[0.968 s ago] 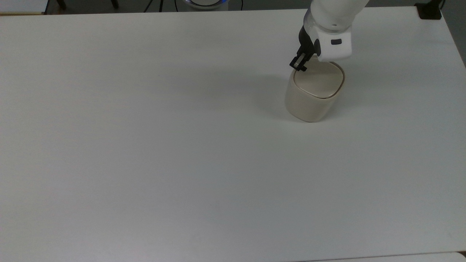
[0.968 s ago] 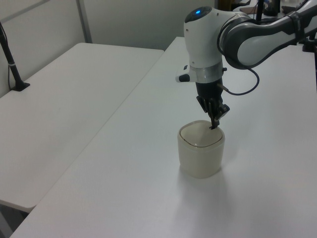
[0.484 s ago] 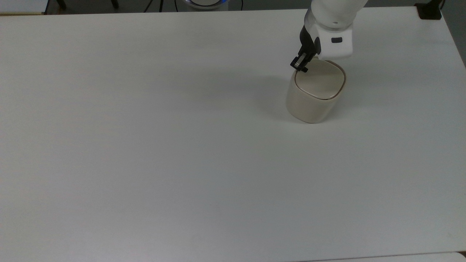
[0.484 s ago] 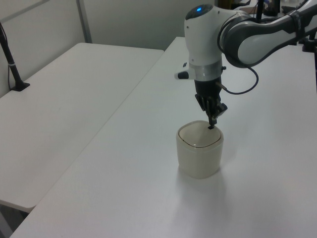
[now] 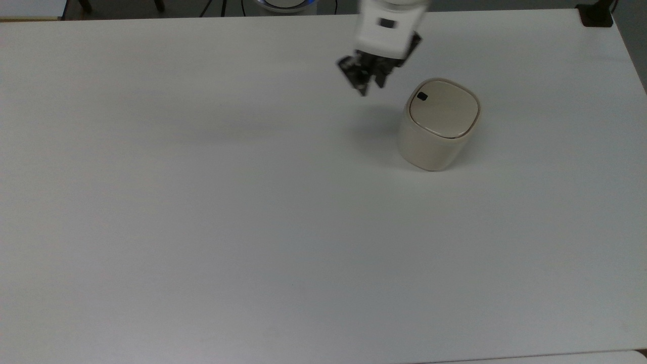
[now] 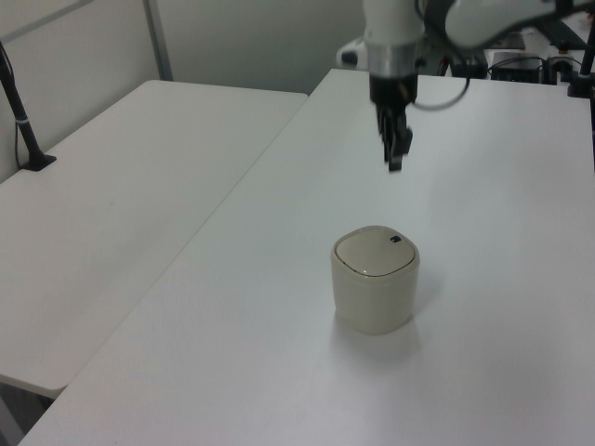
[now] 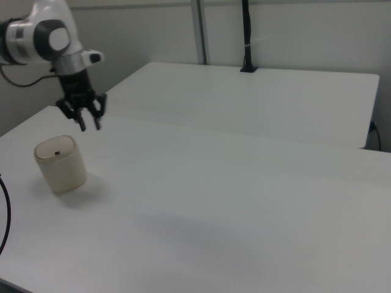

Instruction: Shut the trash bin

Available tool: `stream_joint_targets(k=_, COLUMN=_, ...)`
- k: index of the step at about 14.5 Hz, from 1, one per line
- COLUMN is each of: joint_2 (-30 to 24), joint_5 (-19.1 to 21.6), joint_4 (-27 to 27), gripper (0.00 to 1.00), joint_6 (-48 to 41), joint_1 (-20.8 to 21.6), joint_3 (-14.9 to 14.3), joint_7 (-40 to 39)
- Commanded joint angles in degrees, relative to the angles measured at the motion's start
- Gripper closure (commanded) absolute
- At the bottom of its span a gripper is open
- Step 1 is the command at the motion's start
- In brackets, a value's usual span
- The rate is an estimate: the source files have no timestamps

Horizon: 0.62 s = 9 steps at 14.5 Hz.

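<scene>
Hanging in the air above the table (image 5: 202,202), gripper (image 5: 368,86) with its jaws standing apart, nothing between them, fingertips pointing down toward the white surface. Sitting well clear of those jaws, the trash bin (image 5: 437,126): off toward the top view's right and a little lower in the picture; in the left view, nearer the camera than the gripper (image 6: 394,153), with bare table between; in the right view, below and to the left of the gripper (image 7: 88,120). Standing upright on the table, the trash bin (image 6: 375,290) with its lid (image 5: 444,108) lying flat and closed on the rim, the small black button (image 5: 422,96) showing at the lid's corner nearest the gripper. Compared with half a second ago: no longer touching the lid at the button corner, gripper now lifted away and shifted toward the top view's left, jaws wider; bin unmoved, lid down as before.
</scene>
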Motion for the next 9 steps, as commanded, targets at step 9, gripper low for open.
stream_joint_targets(k=9, joint_2=-8.06, joint_5=-4.9, joint_4=-1.91, gripper=0.0, joint_6=-8.75, joint_1=-16.33, joint_3=0.37, joint_7=15.14)
